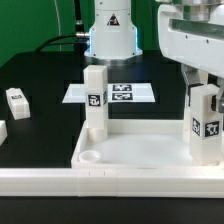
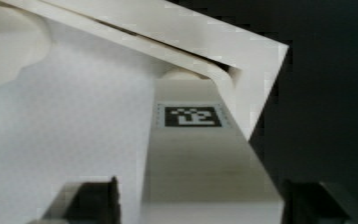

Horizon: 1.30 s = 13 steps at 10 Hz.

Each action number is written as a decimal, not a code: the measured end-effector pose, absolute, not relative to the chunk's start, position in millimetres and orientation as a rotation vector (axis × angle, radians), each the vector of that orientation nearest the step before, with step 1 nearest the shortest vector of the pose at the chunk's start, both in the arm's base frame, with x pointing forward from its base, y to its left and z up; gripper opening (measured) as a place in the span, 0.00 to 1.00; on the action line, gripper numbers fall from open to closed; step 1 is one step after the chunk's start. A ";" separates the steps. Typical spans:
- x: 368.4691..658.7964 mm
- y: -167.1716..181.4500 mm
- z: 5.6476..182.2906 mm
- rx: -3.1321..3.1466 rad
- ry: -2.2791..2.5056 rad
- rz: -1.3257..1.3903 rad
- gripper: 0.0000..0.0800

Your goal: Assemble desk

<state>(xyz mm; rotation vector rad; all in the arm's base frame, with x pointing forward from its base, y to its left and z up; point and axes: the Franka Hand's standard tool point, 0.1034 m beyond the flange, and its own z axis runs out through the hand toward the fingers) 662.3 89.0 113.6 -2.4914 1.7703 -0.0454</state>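
The white tray-like tabletop (image 1: 150,150) lies at the front with its rim up. One white tagged leg (image 1: 95,100) stands upright in its far corner on the exterior view's left. A second tagged leg (image 1: 205,122) stands upright at the near corner on the exterior view's right. My gripper (image 1: 205,82) reaches down over this leg's top. In the wrist view the leg (image 2: 202,150) runs between my two dark fingers (image 2: 94,202). One finger lies against the leg and a thin gap shows at the other. My gripper (image 2: 201,205) stands about half open around the leg.
The marker board (image 1: 112,93) lies flat behind the tabletop, before the robot base. A small white block with dark marks (image 1: 17,100) sits at the exterior view's left. Another white piece (image 1: 3,131) shows at the left edge.
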 end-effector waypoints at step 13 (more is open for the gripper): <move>665.2 94.4 116.9 -3.103 0.104 -0.129 0.81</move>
